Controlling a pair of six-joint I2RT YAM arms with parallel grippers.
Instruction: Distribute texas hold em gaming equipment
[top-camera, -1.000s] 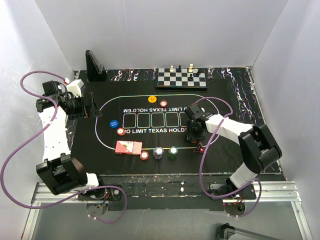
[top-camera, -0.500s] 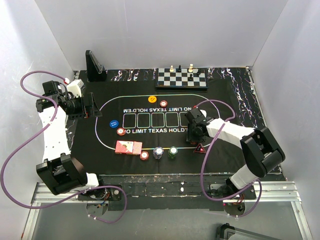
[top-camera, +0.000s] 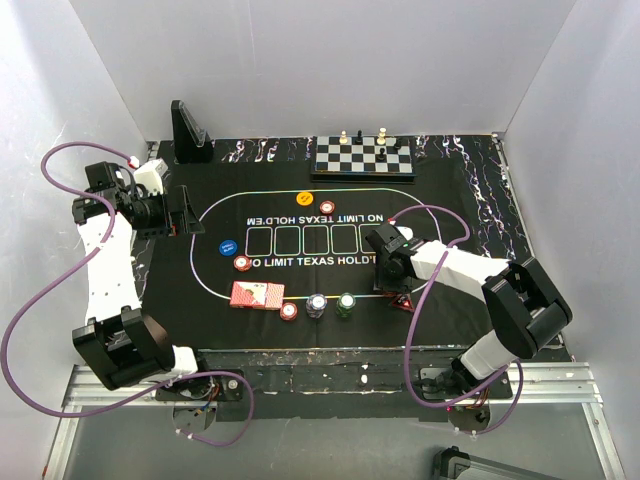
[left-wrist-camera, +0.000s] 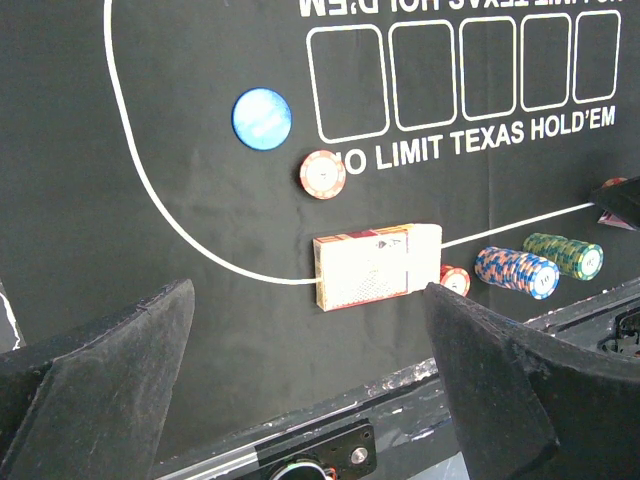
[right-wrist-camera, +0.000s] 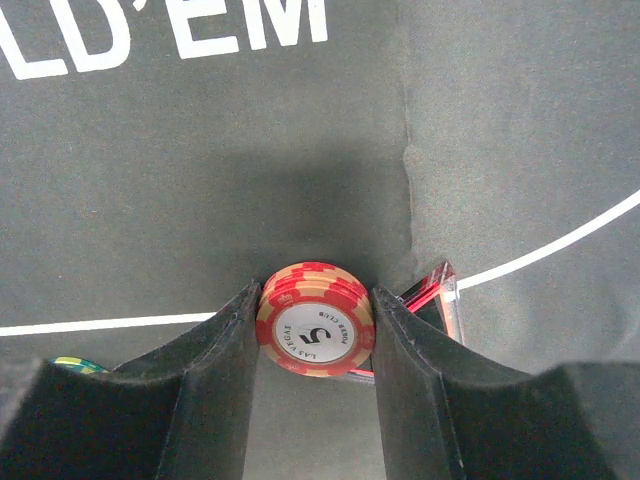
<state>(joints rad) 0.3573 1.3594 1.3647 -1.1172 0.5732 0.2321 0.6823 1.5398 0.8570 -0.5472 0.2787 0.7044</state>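
- The right tool (right-wrist-camera: 317, 297) is closed narrowly on a red chip stack (right-wrist-camera: 315, 335). One finger presses each side, and the "5" face is toward the wrist camera.
- Whether the stack rests on the black mat (right-wrist-camera: 150, 150) or is lifted off it cannot be told.
- A dark red triangular marker (right-wrist-camera: 432, 298) lies just right of the right finger, by the white oval line.
- In the top view this tool sits at the near right of the mat, with the marker (top-camera: 402, 303) just near of it.
- The left tool (left-wrist-camera: 305, 375) is wide open and holds nothing. It hangs at the far left of the tabletop (top-camera: 480, 190).
- Ahead of it a card deck (left-wrist-camera: 375, 265) lies on the oval line, with a single red chip (left-wrist-camera: 455, 280) touching its right end.
- A blue-white chip stack (left-wrist-camera: 515, 272) and a green chip stack (left-wrist-camera: 565, 255) stand upright to the right of that.
- A blue chip (left-wrist-camera: 262, 118) and a red-white chip (left-wrist-camera: 322, 174) lie farther in.
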